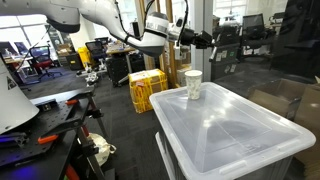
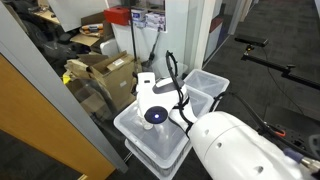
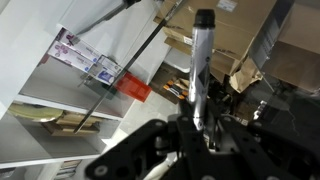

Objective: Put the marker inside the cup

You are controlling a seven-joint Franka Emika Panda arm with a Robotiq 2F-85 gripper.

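The cup (image 1: 193, 84), small, whitish and tapered, stands upright near the far corner of a translucent bin lid (image 1: 235, 125). My gripper (image 1: 203, 39) hangs in the air above the cup, a little to its right. In the wrist view the gripper (image 3: 200, 132) is shut on the marker (image 3: 201, 60). The slim pen sticks straight out from between the dark fingers (image 3: 150, 140), with its dark cap end farthest away. The cup does not show in the wrist view. In an exterior view the white wrist (image 2: 155, 100) covers the cup and the marker.
The lid tops stacked clear plastic bins (image 2: 150, 145), with another bin (image 2: 205, 85) beside them. A yellow crate (image 1: 147, 88) sits on the floor behind. Cardboard boxes (image 2: 105, 72) are piled near a glass partition. A large white robot body (image 2: 245, 145) fills the foreground.
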